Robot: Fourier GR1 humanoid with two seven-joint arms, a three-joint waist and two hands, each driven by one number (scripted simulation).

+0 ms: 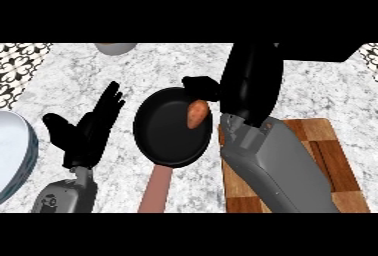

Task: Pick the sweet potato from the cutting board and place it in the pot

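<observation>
The orange-brown sweet potato (197, 114) lies inside the black pot (166, 137), against the right side of its rim. The pot is shallow like a pan, and its pinkish handle (156, 190) points toward me. My right hand (249, 85) hovers over the pot's right edge with its back toward me and its fingers stretched away. Its thumb (198, 84) sticks out to the left, just above the potato's upper end. The wooden cutting board (332, 150) lies at the right, partly hidden under my right forearm. My left hand (85, 132) rests open to the left of the pot.
A white plate with a blue rim (15, 150) sits at the left edge. Part of a pale bowl (114, 47) shows at the counter's back. Patterned tiles (18, 65) border the marble counter at the back left and back right corners.
</observation>
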